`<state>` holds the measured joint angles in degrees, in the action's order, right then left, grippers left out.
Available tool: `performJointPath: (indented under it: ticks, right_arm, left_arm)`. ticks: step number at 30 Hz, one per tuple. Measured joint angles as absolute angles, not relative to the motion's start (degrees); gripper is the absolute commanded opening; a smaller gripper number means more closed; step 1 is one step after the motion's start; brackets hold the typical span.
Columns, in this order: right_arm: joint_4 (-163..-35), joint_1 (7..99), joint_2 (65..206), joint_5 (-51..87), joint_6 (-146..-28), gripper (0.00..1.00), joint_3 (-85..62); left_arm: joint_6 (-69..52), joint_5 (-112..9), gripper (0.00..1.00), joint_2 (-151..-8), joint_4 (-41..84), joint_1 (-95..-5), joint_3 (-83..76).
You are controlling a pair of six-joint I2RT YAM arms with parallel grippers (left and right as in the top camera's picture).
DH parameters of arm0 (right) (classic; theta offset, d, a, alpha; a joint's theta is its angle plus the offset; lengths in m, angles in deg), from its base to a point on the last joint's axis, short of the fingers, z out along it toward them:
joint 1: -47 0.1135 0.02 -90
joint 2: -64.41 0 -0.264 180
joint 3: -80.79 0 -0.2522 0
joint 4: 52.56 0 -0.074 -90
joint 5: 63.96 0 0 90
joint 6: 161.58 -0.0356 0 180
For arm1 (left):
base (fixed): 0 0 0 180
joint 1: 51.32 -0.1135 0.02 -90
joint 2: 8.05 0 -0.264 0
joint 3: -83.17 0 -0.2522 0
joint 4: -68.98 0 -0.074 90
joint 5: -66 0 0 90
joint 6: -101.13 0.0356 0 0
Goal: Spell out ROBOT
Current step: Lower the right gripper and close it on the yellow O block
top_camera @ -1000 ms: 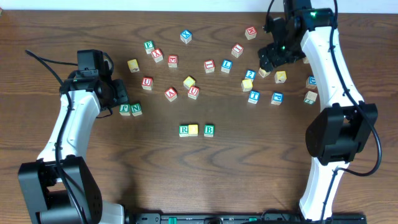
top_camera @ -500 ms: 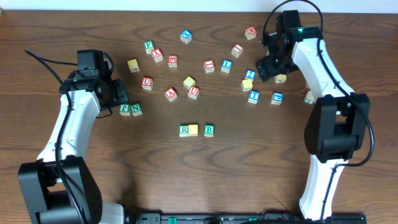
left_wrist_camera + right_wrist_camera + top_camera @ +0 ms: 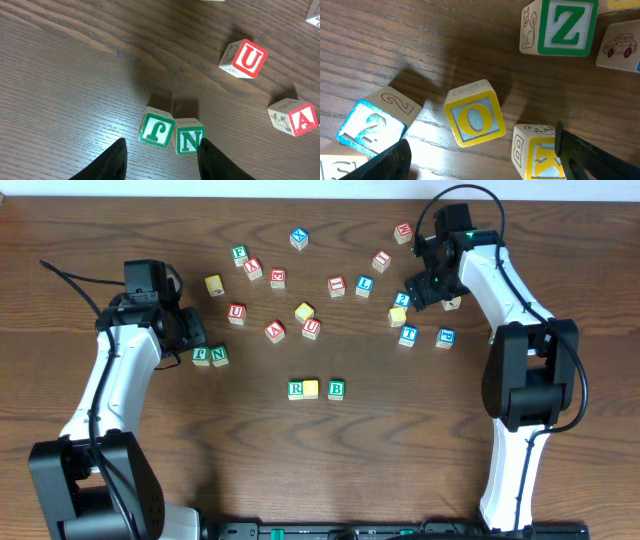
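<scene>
Now | right tool [image 3: 482, 155] shifted left, spread beside O block [image 3: 475, 114] | left tool [image 3: 162, 150] spread, unmoved

The dark brown wooden table [image 3: 320, 470] shows long, fine grain under a smooth satin finish, with a soft sheen where light falls near the blocks. The yellow-bordered O cube of pale wood [image 3: 475, 120] has bare, matt sides with thin line drawings. The paint on its letter face is streaky and thin. The green N wooden cube [image 3: 190, 141] and red U wooden cube [image 3: 248, 59] have denser, smoother paint. The white arm shells [image 3: 112, 375] look like smooth, glossy plastic, and the black left-gripper fingers [image 3: 111, 161] look matt.
</scene>
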<state>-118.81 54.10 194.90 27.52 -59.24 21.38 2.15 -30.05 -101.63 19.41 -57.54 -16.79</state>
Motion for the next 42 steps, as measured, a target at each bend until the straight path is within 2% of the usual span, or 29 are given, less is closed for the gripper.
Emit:
performJointPath:
  ticks: [4, 9, 16, 20, 24, 28, 30, 42]
  right_arm:
    - [-121.58, 54.1, 194.9, 27.49, -59.31, 0.82, 21.66]
    - [-127.0, 54.1, 195.27, 27.3, -59.53, 0.83, 26.34]
    - [-124.6, 54.1, 195.27, 27.3, -59.53, 0.82, 28.64]
    - [-123.7, 54.1, 195.27, 27.3, -59.72, 0.75, 28.64]
    - [-123.44, 54.1, 195.3, 27.28, -60.12, 0.6, 28.64]
    - [-123.22, 54.1, 195.3, 27.21, -60.29, 0.52, 28.64]
    - [-123.22, 54.1, 195.3, 27.17, -60.4, 0.58, 28.64]
    - [-122.59, 54.1, 199.34, 27.14, -60.42, 0.58, 28.72]
  left_arm:
    - [2.15, -30.05, 0.45, -101.63, 19.41, -57.54, -16.79]
    - [2.15, -30.05, 0.45, -101.63, 19.41, -57.54, -16.79]
    - [2.15, -30.05, 0.45, -101.63, 19.41, -57.54, -16.79]
    - [2.15, -30.05, 0.45, -101.63, 19.41, -57.54, -16.79]
    - [2.15, -30.05, 0.45, -101.63, 19.41, -57.54, -16.79]
    - [2.15, -30.05, 0.45, -101.63, 19.41, -57.54, -16.79]
    - [2.15, -30.05, 0.45, -101.63, 19.41, -57.54, -16.79]
    - [2.15, -30.05, 0.45, -101.63, 19.41, -57.54, -16.79]
